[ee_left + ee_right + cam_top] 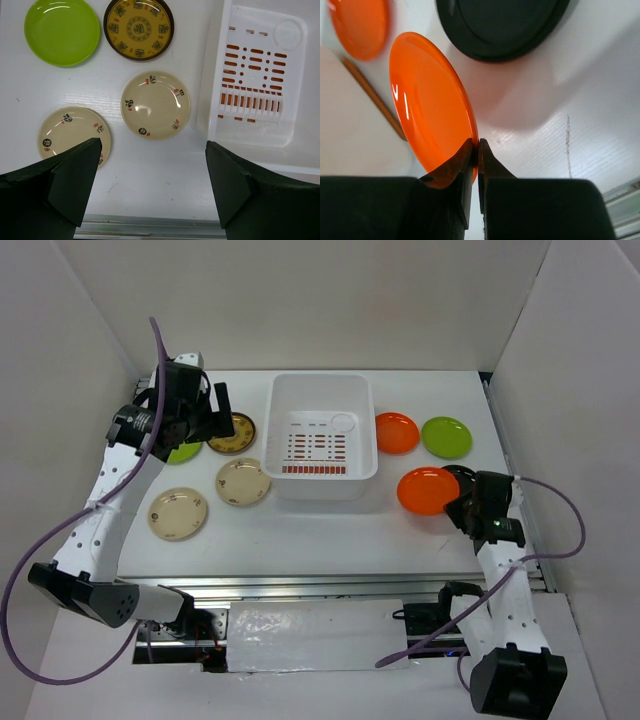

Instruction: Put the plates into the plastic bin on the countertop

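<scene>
The white plastic bin (320, 435) stands empty at the table's middle back; it also shows in the left wrist view (255, 75). My right gripper (462, 510) is shut on the rim of an orange plate (425, 490), held tilted off the countertop (427, 100). A black plate (500, 25) lies beside it. A second orange plate (396, 432) and a lime green plate (446, 437) lie right of the bin. My left gripper (152, 187) is open and empty, high above two cream plates (156, 105) (70, 132). A brown-and-gold plate (138, 27) and another green plate (62, 31) lie beyond.
White walls close in the table on the left, back and right. A metal rail (330, 590) runs along the front edge. Purple cables loop off both arms.
</scene>
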